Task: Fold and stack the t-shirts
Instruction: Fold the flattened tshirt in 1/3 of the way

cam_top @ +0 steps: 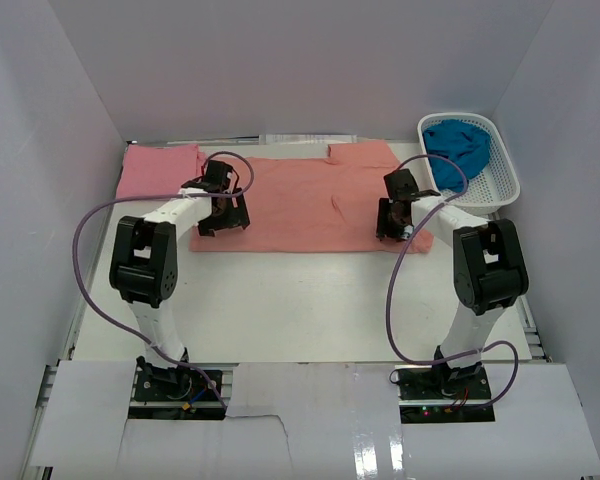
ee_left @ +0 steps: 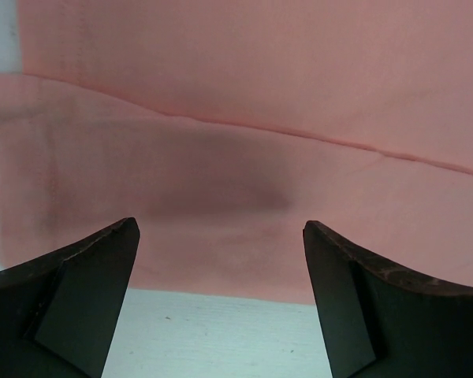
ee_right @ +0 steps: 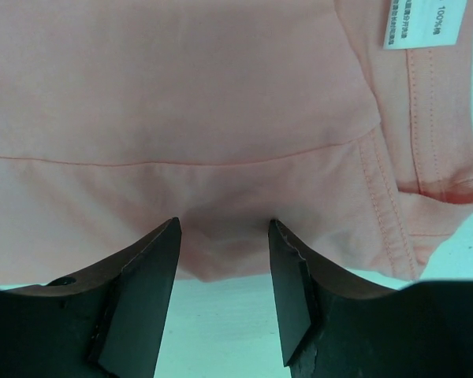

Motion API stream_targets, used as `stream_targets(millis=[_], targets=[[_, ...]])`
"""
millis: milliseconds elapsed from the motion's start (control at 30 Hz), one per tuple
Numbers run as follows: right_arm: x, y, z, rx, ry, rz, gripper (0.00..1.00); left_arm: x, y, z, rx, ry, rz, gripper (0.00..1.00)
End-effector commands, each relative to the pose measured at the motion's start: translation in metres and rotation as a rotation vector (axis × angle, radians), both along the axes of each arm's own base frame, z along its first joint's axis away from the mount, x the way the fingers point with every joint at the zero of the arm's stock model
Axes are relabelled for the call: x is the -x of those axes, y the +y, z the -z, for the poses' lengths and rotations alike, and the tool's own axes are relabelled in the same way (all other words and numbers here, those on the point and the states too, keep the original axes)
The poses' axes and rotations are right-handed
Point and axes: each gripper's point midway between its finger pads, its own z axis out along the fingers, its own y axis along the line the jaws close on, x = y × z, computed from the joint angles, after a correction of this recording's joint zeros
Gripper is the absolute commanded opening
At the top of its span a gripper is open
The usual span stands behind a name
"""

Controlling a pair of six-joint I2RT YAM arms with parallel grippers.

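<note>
Salmon shirt (cam_top: 310,205) lies flat mid-table, long axis left-right. Its near hem runs under the tips of the 2 pincers: left gripper (ee_left: 221,228) at left end, jaws wide apart; right gripper (ee_right: 225,224) at right end, half apart, nothing clamped.

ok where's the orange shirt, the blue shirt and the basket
orange shirt (cam_top: 300,205), top view, middle of the cloth
blue shirt (cam_top: 458,148), top view, bunched middle
basket (cam_top: 504,178), top view, right wall

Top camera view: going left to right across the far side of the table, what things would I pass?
Pink t-shirt → salmon-orange t-shirt → white basket holding the teal-blue t-shirt.
</note>
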Motion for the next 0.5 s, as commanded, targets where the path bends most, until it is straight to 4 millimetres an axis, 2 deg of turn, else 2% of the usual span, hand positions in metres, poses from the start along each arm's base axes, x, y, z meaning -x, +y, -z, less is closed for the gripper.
stream_targets(millis=[0, 167, 300, 467], targets=[[-0.005, -0.003, 0.003, 0.032, 0.02, -0.002, 0.55, 0.007, 0.003, 0.02, -0.092, 0.061, 0.019, 0.96], [0.007, -0.005, 0.019, 0.048, 0.086, -0.009, 0.55, 0.024, 0.003, 0.046, -0.178, 0.161, 0.052, 0.96], [0.028, -0.01, 0.032, 0.063, 0.155, -0.011, 0.55, 0.048, 0.004, 0.061, -0.275, 0.247, 0.077, 0.96], [0.067, -0.025, 0.045, 0.128, 0.252, 0.025, 0.55, 0.085, 0.007, 0.074, -0.346, 0.343, 0.087, 0.97]])
